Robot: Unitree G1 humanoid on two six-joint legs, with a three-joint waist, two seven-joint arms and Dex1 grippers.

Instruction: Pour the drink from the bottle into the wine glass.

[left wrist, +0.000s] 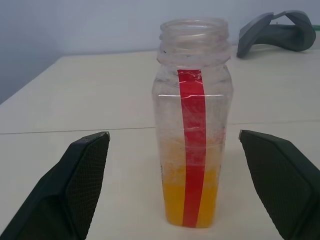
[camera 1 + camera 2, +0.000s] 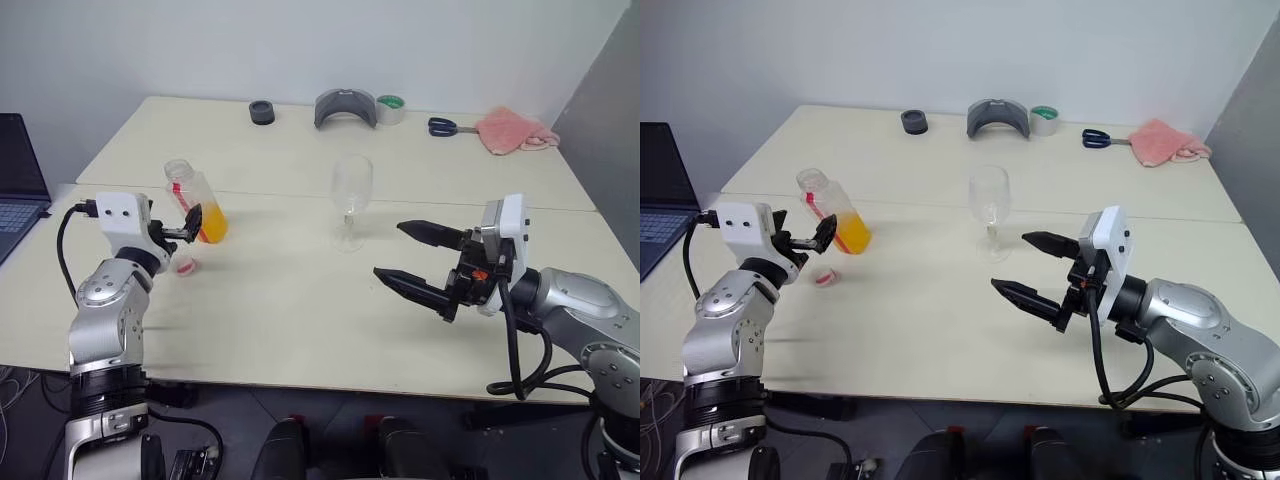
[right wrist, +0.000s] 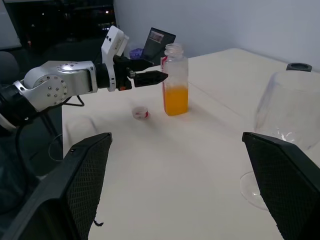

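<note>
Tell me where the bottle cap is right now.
In the left eye view, the bottle cap lies on the table on the robot's left, just in front of the open bottle and below the left gripper.

laptop [image 2: 20,185] cut off, wine glass [image 3: 290,130] cropped

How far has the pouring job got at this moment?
Done: the cap is off, lying on the table. In hand: the open left gripper flanks the bottle, not gripping. Left: grasp, lift, pour the drink into the empty wine glass. The right gripper is open.
</note>
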